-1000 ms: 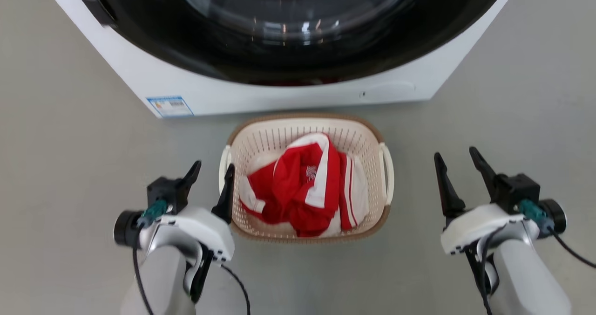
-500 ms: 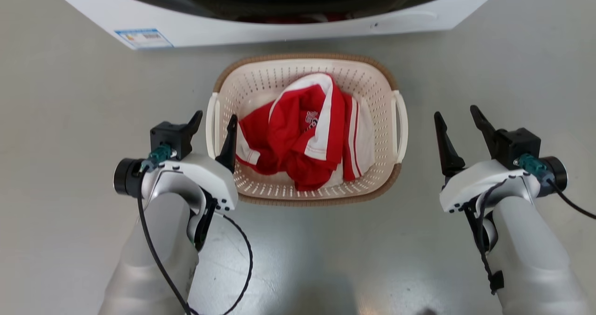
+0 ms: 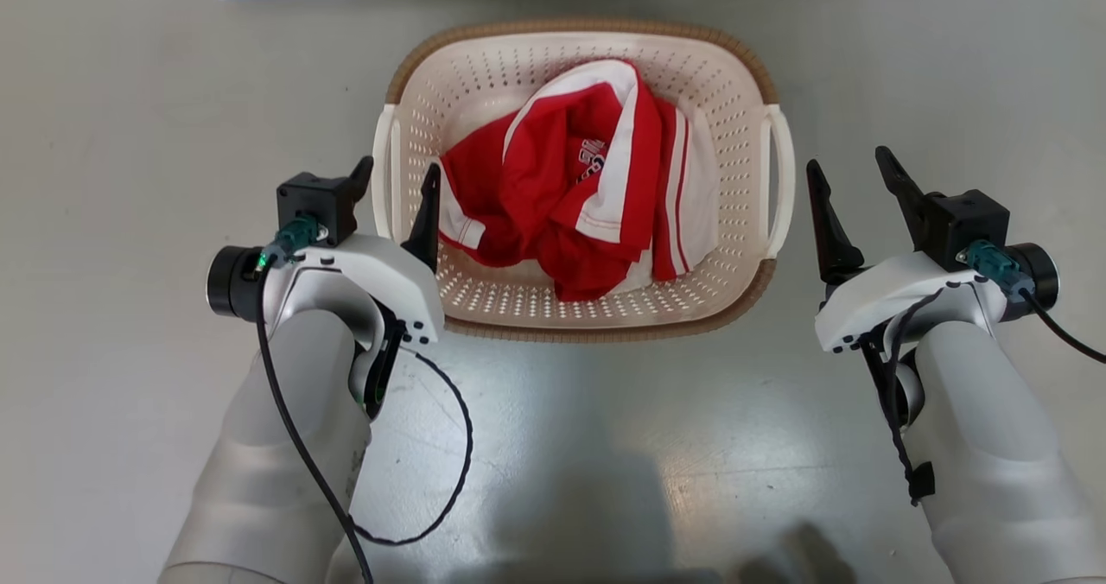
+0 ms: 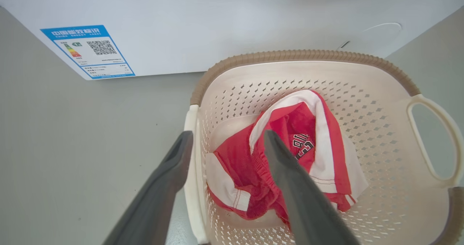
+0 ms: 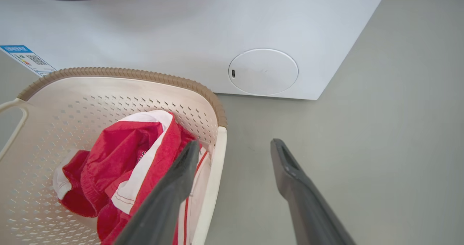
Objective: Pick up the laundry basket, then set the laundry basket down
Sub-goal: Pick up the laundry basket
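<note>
The laundry basket (image 3: 574, 28), cream and perforated with a brown rim, stands on the floor before me and holds a red and white garment (image 3: 577, 212). My left gripper (image 3: 397, 173) is open and straddles the basket's left loop handle (image 3: 383, 178), one finger outside it and one over the inside. In the left wrist view that handle (image 4: 191, 172) lies between the fingers of the left gripper (image 4: 227, 134). My right gripper (image 3: 848, 162) is open just right of the right handle (image 3: 783, 178). In the right wrist view, the right gripper (image 5: 233, 147) has that handle (image 5: 217, 165) beside its inner finger.
The white washer's front (image 5: 217, 31) stands just beyond the basket, with a blue label (image 4: 88, 51) at its lower left and a round cover (image 5: 263, 71) at its lower right. Grey floor (image 3: 130, 135) spreads to both sides. A black cable (image 3: 449, 446) loops from my left wrist.
The head camera has tipped down and come closer, so the washer has slid off the top and the basket looks larger. Both open grippers stand nearer the basket's handles.
</note>
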You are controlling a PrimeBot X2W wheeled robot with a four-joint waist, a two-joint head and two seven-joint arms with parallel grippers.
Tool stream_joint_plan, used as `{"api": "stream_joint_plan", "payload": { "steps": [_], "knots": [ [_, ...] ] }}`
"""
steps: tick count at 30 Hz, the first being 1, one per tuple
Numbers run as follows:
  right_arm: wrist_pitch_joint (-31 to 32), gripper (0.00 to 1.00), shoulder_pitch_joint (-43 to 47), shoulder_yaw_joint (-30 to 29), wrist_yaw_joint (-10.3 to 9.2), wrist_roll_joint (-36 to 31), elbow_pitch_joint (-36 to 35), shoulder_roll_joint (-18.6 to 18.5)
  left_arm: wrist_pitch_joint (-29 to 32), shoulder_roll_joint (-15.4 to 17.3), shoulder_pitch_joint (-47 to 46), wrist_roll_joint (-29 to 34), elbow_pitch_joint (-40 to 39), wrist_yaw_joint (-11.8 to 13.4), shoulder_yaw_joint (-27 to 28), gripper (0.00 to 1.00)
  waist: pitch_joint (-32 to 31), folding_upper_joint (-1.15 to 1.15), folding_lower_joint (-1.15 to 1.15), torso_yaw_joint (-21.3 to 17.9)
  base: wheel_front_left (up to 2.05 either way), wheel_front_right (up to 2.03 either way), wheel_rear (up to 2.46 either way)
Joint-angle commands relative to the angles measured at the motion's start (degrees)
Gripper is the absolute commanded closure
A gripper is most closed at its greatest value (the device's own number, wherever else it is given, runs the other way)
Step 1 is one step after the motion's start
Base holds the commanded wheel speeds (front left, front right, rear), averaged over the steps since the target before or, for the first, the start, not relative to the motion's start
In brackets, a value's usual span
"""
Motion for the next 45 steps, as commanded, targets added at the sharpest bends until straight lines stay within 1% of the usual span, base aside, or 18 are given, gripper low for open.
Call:
{"api": "stream_joint_plan", "payload": {
  "steps": [1,5,14,22,31,36,45],
  "knots": [
    [-0.6,0.00,0.5,1.2,0.34,-0.9,-0.9,0.5,-0.3,1.1,-0.7,-0.5,-0.3,0.6,1.1,0.00,1.5,0.00,0.00,0.5,0.00,0.00,0.00],
    [-0.6,0.00,0.1,1.0,0.34,-1.1,-1.2,0.4,-0.3,1.1,-2.1,0.0,0.5,1.1,1.8,0.00,3.1,0.00,0.00,1.0,0.00,0.00,0.00],
    [-0.6,0.00,-0.7,1.0,0.34,-1.4,-1.5,0.5,-0.3,1.1,-4.4,0.8,1.9,0.7,2.9,0.00,6.4,0.00,0.00,1.6,0.00,0.00,0.00],
    [-0.6,0.00,-2.1,0.6,0.34,-1.6,-0.9,0.6,-0.3,1.1,-6.0,0.7,2.0,0.5,1.9,0.00,8.7,0.00,0.00,2.3,0.00,0.00,0.00],
    [-0.6,0.00,-3.7,0.5,0.34,-2.1,0.4,1.0,-0.3,1.1,-7.7,-0.3,2.4,0.9,0.0,0.00,10.8,0.00,0.00,2.7,0.00,0.00,0.00],
    [-0.6,0.00,-4.8,0.5,0.34,-2.1,2.3,1.3,-0.3,1.1,-8.7,-0.7,3.8,1.2,-1.3,0.00,11.6,0.00,0.00,2.6,0.00,0.00,0.00],
    [-0.6,0.00,-7.9,0.2,0.34,-2.7,7.8,1.7,-0.3,1.1,-11.5,-1.2,7.2,1.5,-3.0,0.00,12.2,0.00,0.00,2.4,0.00,0.00,0.00]
  ]
}}
